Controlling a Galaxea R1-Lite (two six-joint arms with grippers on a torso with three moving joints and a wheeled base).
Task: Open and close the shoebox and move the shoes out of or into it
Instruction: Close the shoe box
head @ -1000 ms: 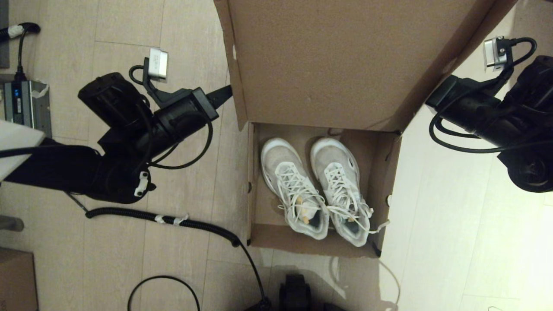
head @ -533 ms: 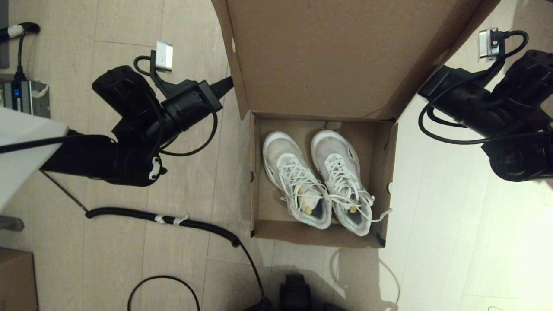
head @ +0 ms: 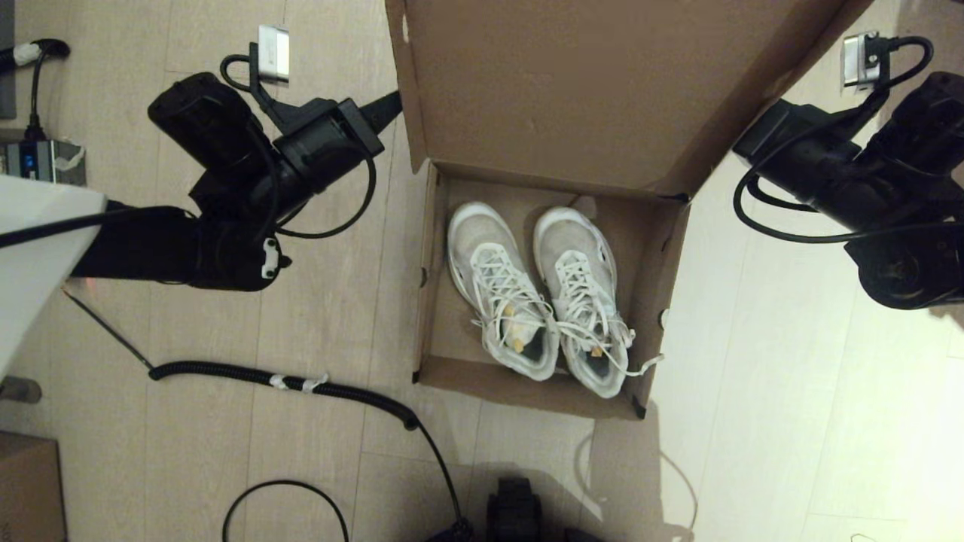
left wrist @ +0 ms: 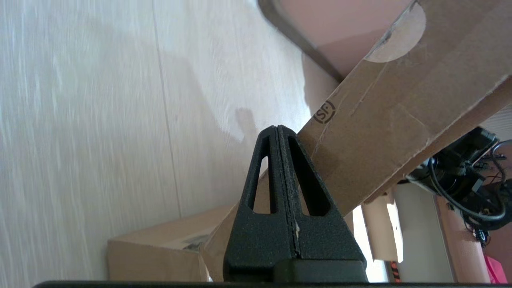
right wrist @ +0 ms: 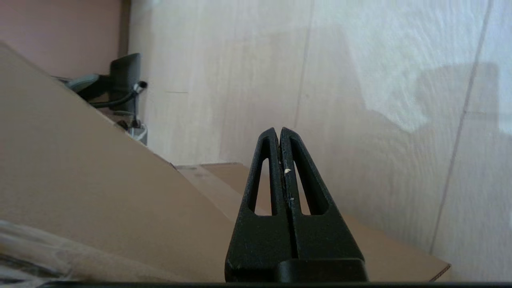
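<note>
Shoebox (head: 429, 248) open at frame centre, shoes (head: 538, 290) inside; left gripper (left wrist: 277, 130) and right gripper (right wrist: 279, 131) both closed, flanking raised lid (head: 602, 90)

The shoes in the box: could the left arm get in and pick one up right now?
Probably yes. The shoebox lid is raised, so the shoes lie uncovered from above. But the left gripper is shut, up beside the lid's edge; it would have to open and come down over the box wall.
</note>
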